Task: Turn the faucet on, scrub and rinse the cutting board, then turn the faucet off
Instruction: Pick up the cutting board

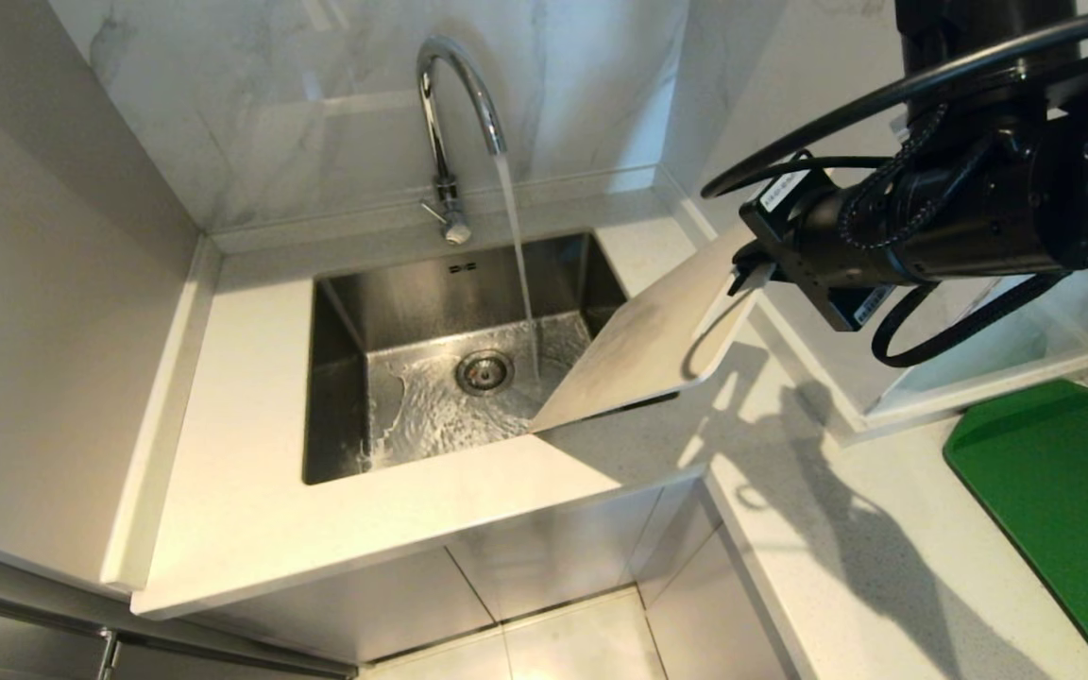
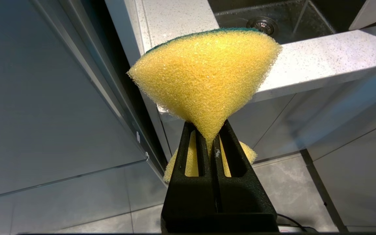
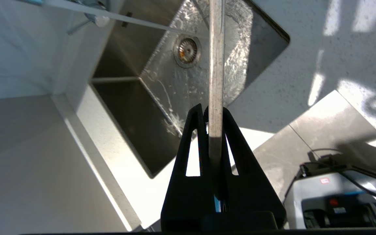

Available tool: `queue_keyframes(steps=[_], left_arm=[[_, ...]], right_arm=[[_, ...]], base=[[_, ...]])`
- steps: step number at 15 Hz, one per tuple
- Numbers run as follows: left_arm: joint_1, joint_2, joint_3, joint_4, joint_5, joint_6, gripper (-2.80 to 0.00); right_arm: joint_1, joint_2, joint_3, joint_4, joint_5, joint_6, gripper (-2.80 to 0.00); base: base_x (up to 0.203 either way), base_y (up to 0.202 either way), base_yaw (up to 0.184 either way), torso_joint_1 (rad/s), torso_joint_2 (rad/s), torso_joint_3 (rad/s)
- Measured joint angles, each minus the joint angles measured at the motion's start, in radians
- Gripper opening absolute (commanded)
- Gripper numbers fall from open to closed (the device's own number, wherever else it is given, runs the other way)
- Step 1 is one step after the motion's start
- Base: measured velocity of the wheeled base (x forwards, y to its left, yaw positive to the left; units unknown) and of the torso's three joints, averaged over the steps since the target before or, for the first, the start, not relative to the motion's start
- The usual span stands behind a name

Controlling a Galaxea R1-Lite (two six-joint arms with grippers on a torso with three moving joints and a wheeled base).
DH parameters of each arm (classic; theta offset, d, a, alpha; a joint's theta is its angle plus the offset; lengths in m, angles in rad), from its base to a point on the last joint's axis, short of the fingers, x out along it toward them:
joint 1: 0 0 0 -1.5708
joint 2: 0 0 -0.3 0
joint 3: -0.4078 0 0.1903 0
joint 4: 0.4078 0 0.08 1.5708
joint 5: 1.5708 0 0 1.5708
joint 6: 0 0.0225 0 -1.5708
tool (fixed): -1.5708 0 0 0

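Note:
Water streams from the chrome gooseneck faucet into the steel sink. The cream-white cutting board hangs tilted over the sink's right rim, just right of the stream. My right gripper is shut on the board's upper right end; in the right wrist view the board's thin edge runs straight out from between the fingers of that gripper. My left gripper is parked low beside the cabinet, out of the head view, shut on a yellow sponge with a green backing.
A dark green flat board lies on the counter at the right. A white speckled countertop surrounds the sink, with a marble wall behind. The drain sits mid-basin. Tiled floor shows below the counter corner.

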Motion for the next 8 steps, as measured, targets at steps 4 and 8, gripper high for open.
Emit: queue_keyframes(steps=[4, 8], left_arm=[[0.0, 0.0, 0.0, 0.0, 0.0, 0.0, -2.8], [0.0, 0.0, 0.0, 0.0, 0.0, 0.0, -2.8]], right_arm=[[-0.001, -0.014, -0.055, 0.002, 0.004, 0.006, -2.8], [0.001, -0.033, -0.072, 0.0, 0.024, 0.032, -2.8]], base=[[0.0, 0.0, 0.0, 0.0, 0.0, 0.0], [0.0, 0.0, 0.0, 0.0, 0.0, 0.0]])
